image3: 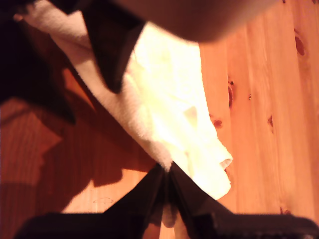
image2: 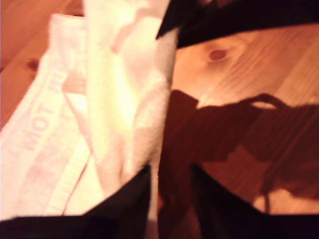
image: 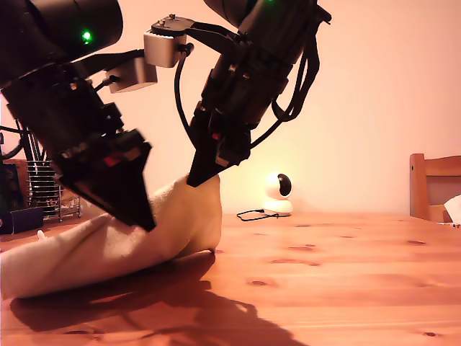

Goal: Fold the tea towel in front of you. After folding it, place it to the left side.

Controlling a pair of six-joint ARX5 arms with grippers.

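Desk [image: 346,274], pine, carries the tea towel [image: 108,245], which sits toward the exterior view's left: most of it lies slumped on the wood, w/ one part raised into a peak under two arms whose tips meet the cloth. Fold is judged under way, not complete; no neat folded stack shows, and setting the towel aside is still to do. Second tool [image3: 167,169]: fingers pressed together, pinching a towel edge, cloth hanging off it above the desk. First tool [image2: 169,172]: fingers show a gap, towel against one finger; whether it actually grips cannot be told. Printed lettering shows on the flat part in first wrist view.
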